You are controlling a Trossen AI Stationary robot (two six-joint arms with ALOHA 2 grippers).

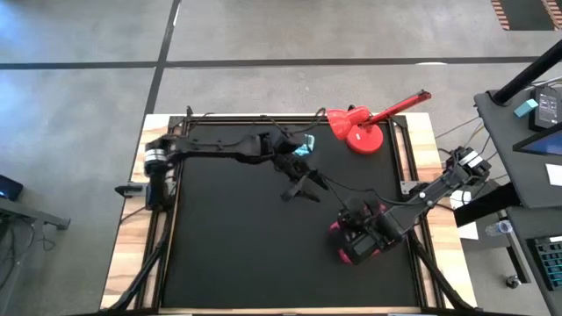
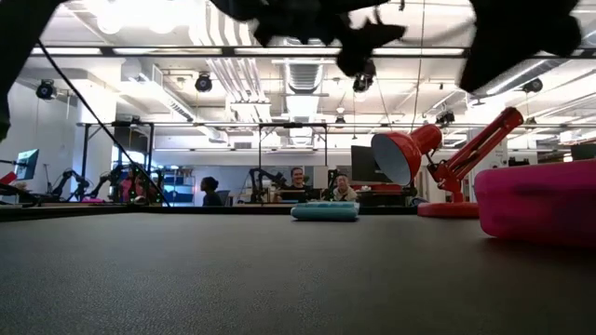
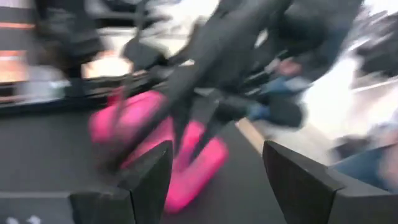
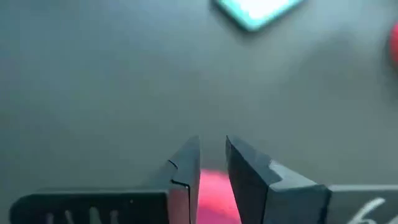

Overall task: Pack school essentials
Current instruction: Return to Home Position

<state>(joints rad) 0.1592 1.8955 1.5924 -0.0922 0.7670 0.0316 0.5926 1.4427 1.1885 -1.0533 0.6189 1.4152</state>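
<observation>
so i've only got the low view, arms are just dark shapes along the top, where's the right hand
observer: the right hand hangs over the pink box by the right edge of the table, fingers a narrow gap apart, holding nothing
operator: and the other one
observer: the left hand is open and empty above mid-table, between the calculator and the box
operator: calculator clear from above
observer: no, the left arm crosses over part of it

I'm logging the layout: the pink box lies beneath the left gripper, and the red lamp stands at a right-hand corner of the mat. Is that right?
Not quite. The high view shows the pink box beneath the right gripper, not the left gripper, which hangs over the middle of the mat. The red lamp does stand at a right-hand corner.
</observation>
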